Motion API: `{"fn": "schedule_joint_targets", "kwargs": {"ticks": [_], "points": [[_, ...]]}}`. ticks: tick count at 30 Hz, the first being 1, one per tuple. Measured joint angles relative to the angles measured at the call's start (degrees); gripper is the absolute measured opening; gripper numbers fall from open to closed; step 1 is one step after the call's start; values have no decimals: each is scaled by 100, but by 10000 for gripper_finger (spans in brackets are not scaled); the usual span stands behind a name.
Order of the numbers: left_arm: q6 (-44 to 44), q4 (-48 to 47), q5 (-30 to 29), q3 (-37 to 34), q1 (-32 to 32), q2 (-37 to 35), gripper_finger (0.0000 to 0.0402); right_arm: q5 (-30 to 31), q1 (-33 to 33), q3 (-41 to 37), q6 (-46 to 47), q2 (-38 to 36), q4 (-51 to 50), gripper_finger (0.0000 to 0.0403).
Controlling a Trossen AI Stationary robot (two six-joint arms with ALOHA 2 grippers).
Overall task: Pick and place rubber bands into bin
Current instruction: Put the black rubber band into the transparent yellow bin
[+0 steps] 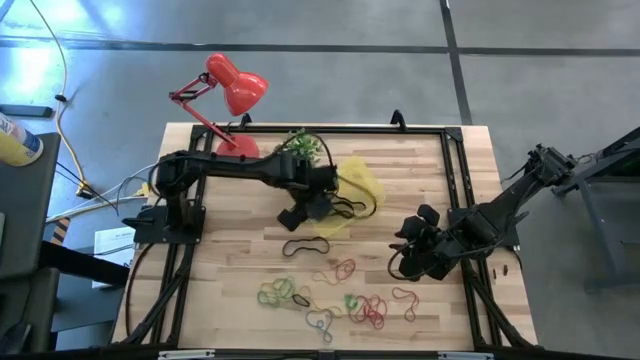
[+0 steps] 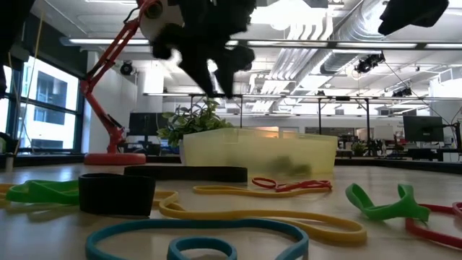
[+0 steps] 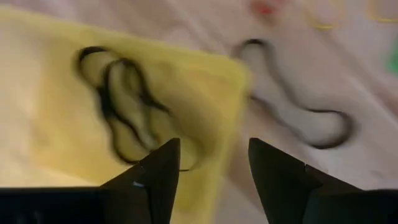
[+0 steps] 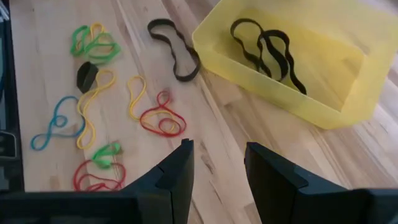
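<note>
The yellow translucent bin (image 1: 366, 182) stands on the table's far middle, its flat bottom on the wood. Two or three black rubber bands (image 3: 124, 106) lie inside it. My left gripper (image 3: 211, 168) hovers open over the bin's near corner (image 1: 305, 212) with nothing between its fingers. Another black rubber band (image 1: 305, 246) lies on the wood just in front of the bin. Several coloured rubber bands (image 1: 340, 295) in red, green, yellow, orange and blue are scattered toward the near edge. My right gripper (image 4: 217, 162) is open and empty above the table's right part (image 1: 408, 250).
A red desk lamp (image 1: 225, 95) and a green plant (image 1: 300, 148) stand at the far left behind the bin. A black frame rail (image 1: 455, 180) runs round the table. Bare wood lies between the bin and the right arm.
</note>
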Motion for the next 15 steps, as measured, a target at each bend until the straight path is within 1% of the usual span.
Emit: {"fn": "schedule_joint_targets", "kwargs": {"ticks": [4, 7, 12, 15], "points": [[-162, -553, -52, -9, -445, -27, 181, 291, 105, 0, 99, 2, -28, 134], [-489, -571, -114, -55, -773, -54, 182, 458, 132, 0, 92, 7, -38, 134], [-1656, -603, -295, -166, -1227, -52, 182, 670, 130, 0, -9, 8, -101, 134], [-2531, -533, -564, -312, -1470, -48, 182, 824, 130, 1, -154, 9, -114, 134]]}}
